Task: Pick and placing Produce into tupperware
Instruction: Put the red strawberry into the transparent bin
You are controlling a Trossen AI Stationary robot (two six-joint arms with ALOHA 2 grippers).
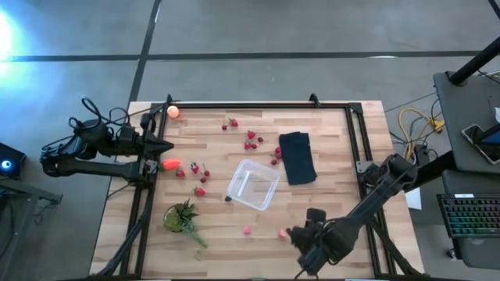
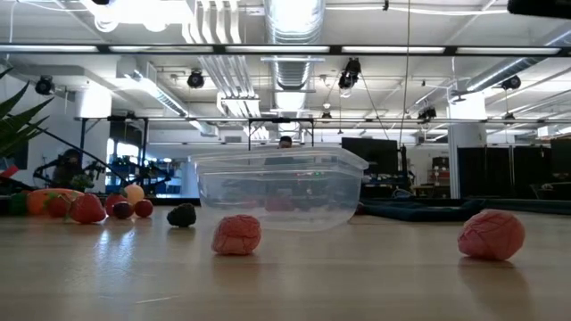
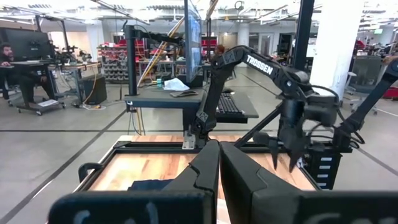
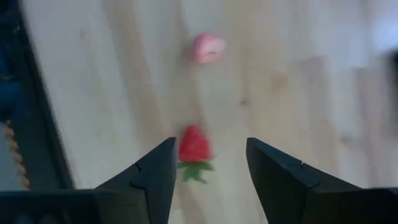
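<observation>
While its fingers are standing part open and holding nothing, the right claw [image 4: 208, 165] is hovering over a strawberry [image 4: 194, 148] at lower right of the counter [image 1: 328, 156]; the tupperware [image 1: 253, 185] is sitting mid-frame; the left claw [image 1: 166, 147], shut, is waiting at left edge.

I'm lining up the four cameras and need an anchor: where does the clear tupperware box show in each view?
High view: the tupperware sits mid-table, just left of the dark cloth.
Low view: the tupperware stands centre, behind a pale red berry.
Left wrist view: not in it.
Right wrist view: not in it; only berries on wood.
Shared landmark: the dark cloth beside the box, in both table views.
</observation>
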